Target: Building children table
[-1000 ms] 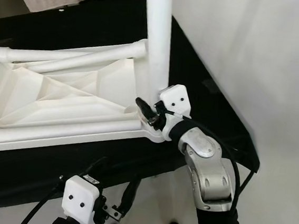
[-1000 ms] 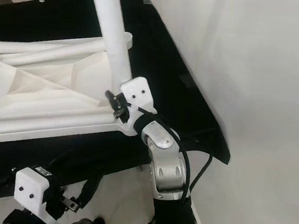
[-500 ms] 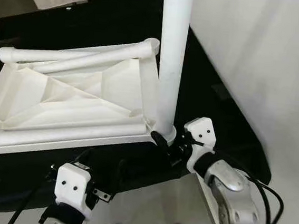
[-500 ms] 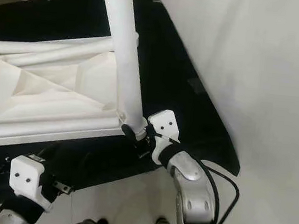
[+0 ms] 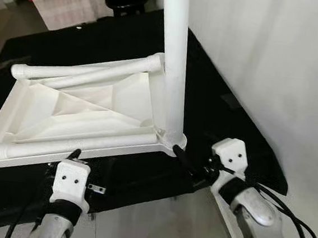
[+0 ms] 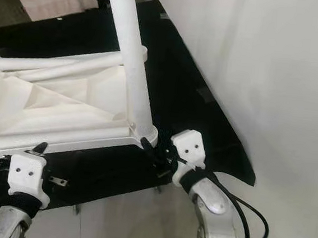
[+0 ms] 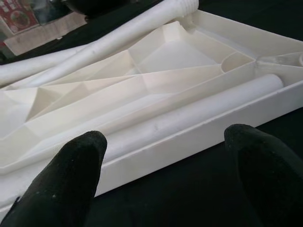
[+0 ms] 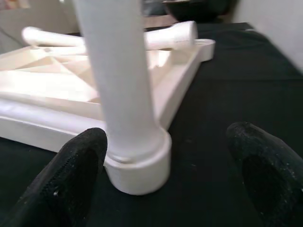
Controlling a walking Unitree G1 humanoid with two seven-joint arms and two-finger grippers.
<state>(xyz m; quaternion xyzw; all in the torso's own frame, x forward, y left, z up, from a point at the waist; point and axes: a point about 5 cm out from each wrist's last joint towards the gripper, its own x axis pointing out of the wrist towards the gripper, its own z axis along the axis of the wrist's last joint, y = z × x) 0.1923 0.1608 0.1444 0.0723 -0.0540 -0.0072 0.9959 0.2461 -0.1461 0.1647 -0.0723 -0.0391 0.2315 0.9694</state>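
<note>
Upright leg (image 5: 173, 70) stands in the near right corner socket of the upturned white tabletop (image 5: 64, 110), blocking that corner. Loose legs (image 5: 72, 141) lie across the tray's near and far sides. Black cloth (image 5: 216, 107) to the right is bare; white wall just beyond.

Head views: look forward and down from above at the tabletop (image 5: 81, 111) with its leg (image 5: 173, 64), black cloth (image 6: 175, 70) and wall (image 5: 266, 62).
Left wrist: low, close to the tabletop's near rim, looking along black fingers (image 7: 71, 182).
Right wrist: low, close to the leg's base, past fingers (image 8: 71, 179).
Shared: all views show the tabletop on the cloth.
</note>
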